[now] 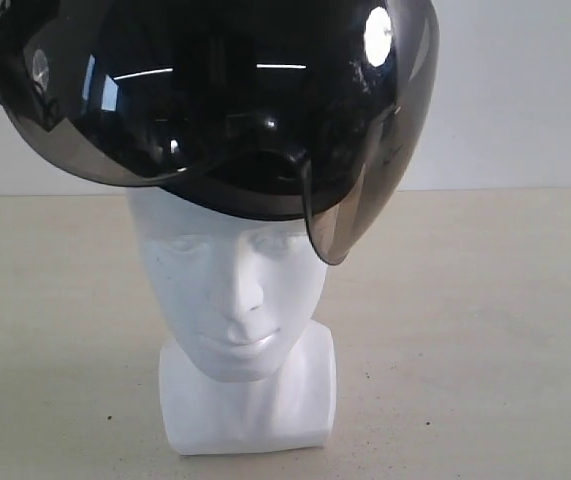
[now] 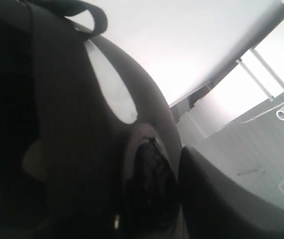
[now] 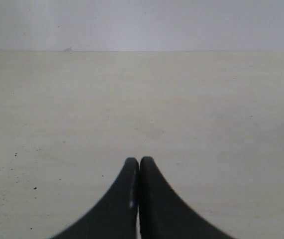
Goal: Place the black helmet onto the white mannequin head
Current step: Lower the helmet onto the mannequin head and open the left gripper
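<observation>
Your right claw (image 3: pixel 140 162) is clenched on nothing: its two black fingertips meet tip to tip at the bottom centre of the right wrist view, above the bare beige speckled tabletop (image 3: pixel 181 99). A white sliver shows at the left edge of that view, but too little of it to name. Your left claw (image 2: pixel 144 169) is buried in dark shapes. One black finger (image 2: pixel 221 199) fills the lower right of the left wrist view. Just beside it are a curved dark edge and a patch of rough black lining (image 2: pixel 149 191), with a strap loop at the top of the frame. You cannot tell from this whether that claw is grasping the edge or has released it. In the exterior view the large matte black open-face helmet (image 1: pixel 215 100) fills the upper part of the frame and covers the crown of the matte white mannequin head (image 1: pixel 235 290), whose brow, nose and mouth show below the rim. The helmet sits askew. Its smoky translucent curved visor (image 1: pixel 340 215) hangs lowest at the centre right, down beside the cheek. The head stands upright on its blocky neck base at the lower centre of the tabletop, in front of a plain white wall (image 1: pixel 525 100).
</observation>
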### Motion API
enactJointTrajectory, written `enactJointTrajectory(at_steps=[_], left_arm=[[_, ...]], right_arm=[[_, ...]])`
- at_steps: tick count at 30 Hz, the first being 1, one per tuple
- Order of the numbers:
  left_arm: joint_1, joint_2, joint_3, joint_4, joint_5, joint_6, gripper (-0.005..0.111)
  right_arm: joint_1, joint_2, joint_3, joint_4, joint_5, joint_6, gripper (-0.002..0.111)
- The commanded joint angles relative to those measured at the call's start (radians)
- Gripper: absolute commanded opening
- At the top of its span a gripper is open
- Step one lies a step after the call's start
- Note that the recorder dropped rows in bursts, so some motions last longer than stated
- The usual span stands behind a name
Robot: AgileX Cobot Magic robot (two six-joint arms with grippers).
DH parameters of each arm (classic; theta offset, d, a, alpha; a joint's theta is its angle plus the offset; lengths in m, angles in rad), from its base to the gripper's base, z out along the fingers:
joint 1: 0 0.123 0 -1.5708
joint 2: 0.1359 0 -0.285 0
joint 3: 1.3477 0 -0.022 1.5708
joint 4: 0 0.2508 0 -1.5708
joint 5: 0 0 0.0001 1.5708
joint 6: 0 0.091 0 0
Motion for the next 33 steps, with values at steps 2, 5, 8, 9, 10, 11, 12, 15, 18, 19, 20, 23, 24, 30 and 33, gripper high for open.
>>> enactJointTrajectory(at_steps=[2,5,8,9,10,11,12,15,18,19,20,23,24,30,33], left_arm=[[0.038,0.014,0.005,-0.066,0.119,0.124,0.004],[0.038,0.040,0.005,-0.071,0.119,0.131,0.004],[0.040,0.061,0.005,-0.076,0.119,0.134,0.004],[0.044,0.063,0.005,-0.076,0.119,0.141,0.004],[0.050,0.065,0.005,-0.076,0.119,0.149,0.004],[0.059,0.065,0.005,-0.076,0.119,0.156,0.004],[0.073,0.065,0.005,-0.073,0.119,0.156,0.004],[0.104,0.065,0.005,-0.042,0.100,0.129,0.004],[0.110,0.065,0.005,-0.001,0.100,0.114,0.004],[0.110,0.065,0.005,0.004,0.100,0.114,0.004],[0.110,0.065,0.006,0.006,0.100,0.114,0.004],[0.110,0.065,0.006,0.006,0.126,0.124,0.004],[0.110,0.065,0.006,0.014,0.134,0.126,0.004],[0.110,0.065,0.006,0.061,0.180,0.126,0.004],[0.110,0.066,0.006,0.069,0.194,0.126,0.004]], right_arm=[[-0.002,-0.006,0.000,-0.006,-0.004,0.000,0.000],[-0.002,-0.006,0.000,-0.006,-0.004,0.000,0.000],[-0.002,-0.006,0.000,-0.006,-0.004,0.000,0.000],[-0.002,-0.006,0.000,-0.006,-0.004,0.000,0.000],[-0.002,-0.006,0.000,-0.006,-0.004,0.000,0.000],[-0.002,-0.006,0.000,-0.006,-0.004,0.000,0.000],[-0.002,-0.006,0.000,-0.006,-0.004,0.000,0.000],[-0.002,-0.006,0.000,-0.006,-0.004,0.000,0.000],[-0.002,-0.006,0.000,-0.006,-0.004,0.000,0.000],[-0.002,-0.006,0.000,-0.006,-0.004,0.000,0.000],[-0.002,-0.006,0.000,-0.006,-0.004,0.000,0.000],[-0.002,-0.006,0.000,-0.006,-0.004,0.000,0.000],[-0.002,-0.006,0.000,-0.006,-0.004,0.000,0.000],[-0.002,-0.006,0.000,-0.006,-0.004,0.000,0.000],[-0.002,-0.006,0.000,-0.006,-0.004,0.000,0.000]])
